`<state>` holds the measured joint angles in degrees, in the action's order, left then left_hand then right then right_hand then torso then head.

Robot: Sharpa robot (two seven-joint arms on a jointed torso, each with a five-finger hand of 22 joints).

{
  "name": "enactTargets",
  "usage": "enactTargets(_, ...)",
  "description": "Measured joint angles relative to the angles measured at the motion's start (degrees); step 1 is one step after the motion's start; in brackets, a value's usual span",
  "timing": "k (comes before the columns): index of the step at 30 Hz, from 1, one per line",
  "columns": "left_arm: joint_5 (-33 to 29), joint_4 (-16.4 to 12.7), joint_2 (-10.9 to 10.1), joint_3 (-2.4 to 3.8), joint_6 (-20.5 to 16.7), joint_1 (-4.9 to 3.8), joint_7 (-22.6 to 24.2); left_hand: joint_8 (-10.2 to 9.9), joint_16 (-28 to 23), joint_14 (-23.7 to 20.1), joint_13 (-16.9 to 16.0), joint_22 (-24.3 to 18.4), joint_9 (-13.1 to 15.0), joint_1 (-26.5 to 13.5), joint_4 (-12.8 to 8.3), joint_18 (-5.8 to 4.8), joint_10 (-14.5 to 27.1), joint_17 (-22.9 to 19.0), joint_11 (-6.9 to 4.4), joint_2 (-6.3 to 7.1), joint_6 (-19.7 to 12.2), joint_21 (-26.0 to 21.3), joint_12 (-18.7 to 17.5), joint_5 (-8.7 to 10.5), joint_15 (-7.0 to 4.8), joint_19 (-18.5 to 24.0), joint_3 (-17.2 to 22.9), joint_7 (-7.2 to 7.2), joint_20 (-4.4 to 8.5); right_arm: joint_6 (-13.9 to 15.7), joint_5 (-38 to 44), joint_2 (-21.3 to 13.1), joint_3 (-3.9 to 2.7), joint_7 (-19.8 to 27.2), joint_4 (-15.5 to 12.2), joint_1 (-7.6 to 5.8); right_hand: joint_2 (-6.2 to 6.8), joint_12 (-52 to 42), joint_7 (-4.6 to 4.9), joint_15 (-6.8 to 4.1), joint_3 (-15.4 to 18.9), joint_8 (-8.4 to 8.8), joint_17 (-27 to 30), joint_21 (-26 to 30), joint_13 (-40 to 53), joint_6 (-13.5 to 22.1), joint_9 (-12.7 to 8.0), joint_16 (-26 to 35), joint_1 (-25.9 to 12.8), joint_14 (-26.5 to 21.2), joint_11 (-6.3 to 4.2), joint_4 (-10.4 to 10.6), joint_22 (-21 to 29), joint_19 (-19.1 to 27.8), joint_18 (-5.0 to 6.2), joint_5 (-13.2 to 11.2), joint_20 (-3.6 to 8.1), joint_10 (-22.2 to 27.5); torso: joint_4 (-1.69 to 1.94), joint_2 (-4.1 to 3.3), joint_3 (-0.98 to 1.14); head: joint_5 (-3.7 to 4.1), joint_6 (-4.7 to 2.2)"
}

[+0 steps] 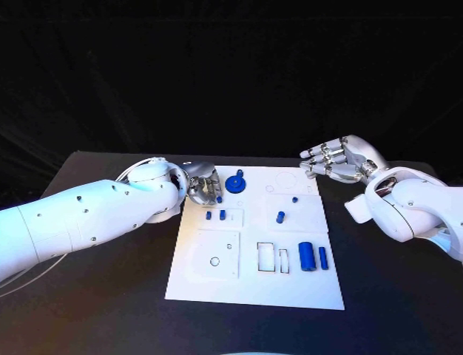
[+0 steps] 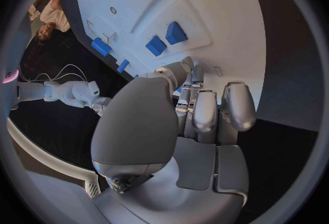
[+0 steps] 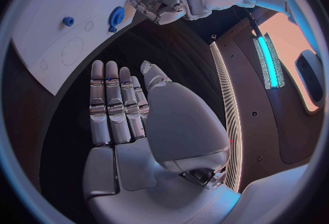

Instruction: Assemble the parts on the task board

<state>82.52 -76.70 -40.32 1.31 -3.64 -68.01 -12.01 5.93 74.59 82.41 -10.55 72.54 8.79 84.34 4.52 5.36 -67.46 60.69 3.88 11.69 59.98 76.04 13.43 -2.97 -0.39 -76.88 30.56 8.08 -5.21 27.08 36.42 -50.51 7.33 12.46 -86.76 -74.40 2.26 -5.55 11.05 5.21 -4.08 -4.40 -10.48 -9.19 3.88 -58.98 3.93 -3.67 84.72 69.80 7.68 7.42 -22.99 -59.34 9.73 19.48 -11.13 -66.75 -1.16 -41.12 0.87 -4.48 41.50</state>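
- The white task board (image 1: 255, 285) is seen in the middle of the black table (image 1: 103, 296).
- The left hand (image 1: 202, 185) is held over the board's far left corner; its fingers (image 2: 205, 114) are curled together, and whether anything is pinched cannot be told.
- A blue gear-shaped part (image 1: 236, 184) lies just right of that hand.
- Other blue parts (image 1: 308, 256) are scattered over the board.
- The right hand (image 1: 338, 159) is held off the board's far right corner, fingers (image 3: 113, 103) straight, side by side, holding nothing.

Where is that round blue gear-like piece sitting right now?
In the head view, the round blue gear-like piece sits near the far edge of the white task board, just beside the fingertips of the robot's left hand.
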Motion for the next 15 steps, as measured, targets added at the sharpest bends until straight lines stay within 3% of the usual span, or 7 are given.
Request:
enactTargets(9,0.76,-0.66,-0.95,0.00,-1.78,0.00,0.42,0.00,-0.28,-0.23,-0.20,-0.83,0.11,0.00,-0.16,-0.01,0.00,-0.84,0.00,0.00,0.76,-0.72,0.00,0.00,0.22,0.57,-0.16,-0.08,-0.01,-0.79,3.89,-0.01,0.00,-1.11,0.36,0.01,0.80,0.00,-0.17,-0.79,-1.87,0.00,0.00,-0.97,0.00,-0.78,0.00,0.00,0.81,1.05,-0.41,-0.91,-0.11,-0.45,0.01,-0.37,0.45,-0.41,0.01,0.03,0.01,0.01,-0.51)
enactTargets(14,0.50,-1.74,-2.17,0.15,-3.10,-0.05,0.99,0.00,-2.71,-1.96,-0.34,-3.80,0.10,-0.31,0.16,-0.01,0.02,-4.50,0.02,0.31,0.76,-3.42,-0.39,0.00,0.21,3.01,-0.47,-0.08,-0.10,-1.31,7.14,0.01,0.00,-2.02,0.67,0.01,1.10,0.00,-0.41,-1.33,-3.02,0.00,-0.23,-2.16,0.00,-1.43,0.00,-0.34,1.10,2.39,-0.84,-1.60,-0.76,-1.04,0.00,-0.53,1.04,-1.23,0.00,0.04,0.01,0.12,-0.71)
enactTargets(15,0.30,-2.02,-2.49,0.23,-3.37,-0.07,1.13,0.00,-4.89,-3.52,-0.34,-6.86,0.10,-0.31,0.16,0.74,0.36,-7.74,0.36,0.31,0.88,-6.18,-0.79,0.00,0.34,5.51,-0.47,0.04,-0.15,-1.43,7.85,0.01,0.00,-2.23,0.72,0.01,1.10,0.00,-0.54,-1.35,-3.41,0.00,-0.34,-2.56,0.00,-1.56,0.00,-0.60,1.10,3.01,-0.96,-1.80,-1.02,-1.37,0.00,-0.54,1.36,-1.35,0.00,0.04,0.01,0.19,-0.75)
